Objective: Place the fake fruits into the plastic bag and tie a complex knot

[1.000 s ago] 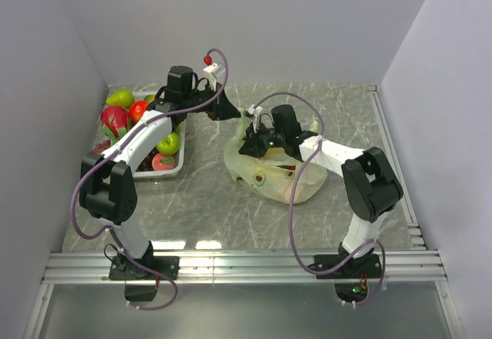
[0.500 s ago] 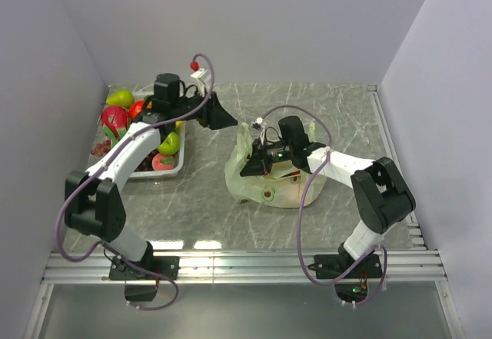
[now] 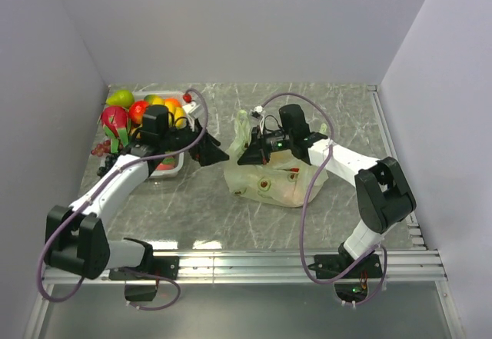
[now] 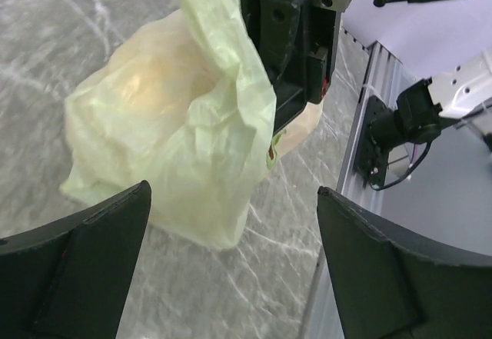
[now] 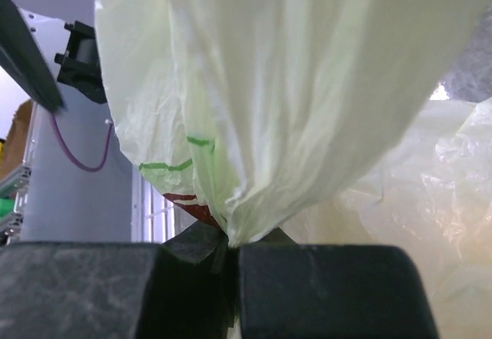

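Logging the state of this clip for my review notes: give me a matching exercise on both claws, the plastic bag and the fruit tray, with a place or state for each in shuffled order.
Column one:
1. left claw
2. right claw
3. plastic bag
4. clear tray

Column two:
a. far left of the table, fake fruits piled in it
b. shut on pale-green plastic
c. open, holding nothing
d. mid-table, slumped, one handle lifted

Pairs: 1-c, 2-b, 3-d, 4-a.
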`<state>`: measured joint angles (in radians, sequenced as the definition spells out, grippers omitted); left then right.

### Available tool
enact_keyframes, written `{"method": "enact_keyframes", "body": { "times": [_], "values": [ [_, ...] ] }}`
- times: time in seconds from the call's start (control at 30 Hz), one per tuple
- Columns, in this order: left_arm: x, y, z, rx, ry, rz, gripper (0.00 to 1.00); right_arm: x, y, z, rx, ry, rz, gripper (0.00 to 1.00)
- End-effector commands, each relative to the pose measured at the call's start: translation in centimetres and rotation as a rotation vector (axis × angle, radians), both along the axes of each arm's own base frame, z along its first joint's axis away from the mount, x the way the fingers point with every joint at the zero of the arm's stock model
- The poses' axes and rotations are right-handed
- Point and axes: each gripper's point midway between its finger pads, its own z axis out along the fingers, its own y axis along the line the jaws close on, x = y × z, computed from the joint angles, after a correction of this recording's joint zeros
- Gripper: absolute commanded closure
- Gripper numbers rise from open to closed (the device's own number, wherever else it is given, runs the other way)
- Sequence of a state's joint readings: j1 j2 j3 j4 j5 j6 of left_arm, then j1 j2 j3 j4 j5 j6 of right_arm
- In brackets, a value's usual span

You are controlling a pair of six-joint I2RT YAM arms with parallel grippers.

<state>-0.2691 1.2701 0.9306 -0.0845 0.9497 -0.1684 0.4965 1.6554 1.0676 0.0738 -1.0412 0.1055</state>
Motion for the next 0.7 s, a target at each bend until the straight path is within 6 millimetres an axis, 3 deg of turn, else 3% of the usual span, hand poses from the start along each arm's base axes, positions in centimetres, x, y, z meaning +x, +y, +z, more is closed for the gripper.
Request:
{"method": "enact_keyframes", "body": {
  "times": [0.0,0.07,0.3,0.4,0.43,0.5,0.53,0.57,0.67],
  "values": [
    [0.4,-2.4,1.1,-0.03,-0.162,-0.111,0.07,-0.2,-0.1,2.4,0.031,-0.085,0.045,1.0],
    [1.3,-3.3,0.7,-0.04,-0.183,-0.131,0.11,-0.4,-0.2,2.6,0.037,-0.095,0.053,1.0],
    [1.5,-6.2,0.2,-0.096,-0.211,-0.253,0.28,-1.9,-0.4,2.4,0.058,-0.077,0.112,1.0],
    [1.5,-6.7,0.5,-0.124,-0.209,-0.267,0.46,-2.1,-0.5,2.3,0.055,-0.094,0.133,1.0],
    [1.3,-6.7,0.2,-0.132,-0.181,-0.271,0.58,-2.0,-0.5,2.1,0.049,-0.1,0.135,1.0],
    [1.0,-6.9,0.2,-0.138,-0.177,-0.285,0.7,-1.8,-0.5,1.7,0.031,-0.093,0.13,0.99],
    [0.7,-6.9,0.1,-0.137,-0.17,-0.294,0.82,-1.6,-0.6,1.4,0.02,-0.093,0.125,0.89],
    [0.4,-7.0,0.0,-0.136,-0.165,-0.299,0.88,-1.4,-0.6,1.2,0.001,-0.088,0.109,0.84],
    [-0.1,-6.7,-0.6,-0.122,-0.137,-0.295,0.98,-0.6,-0.8,1.5,-0.033,-0.109,0.064,0.72]
  ]
}}
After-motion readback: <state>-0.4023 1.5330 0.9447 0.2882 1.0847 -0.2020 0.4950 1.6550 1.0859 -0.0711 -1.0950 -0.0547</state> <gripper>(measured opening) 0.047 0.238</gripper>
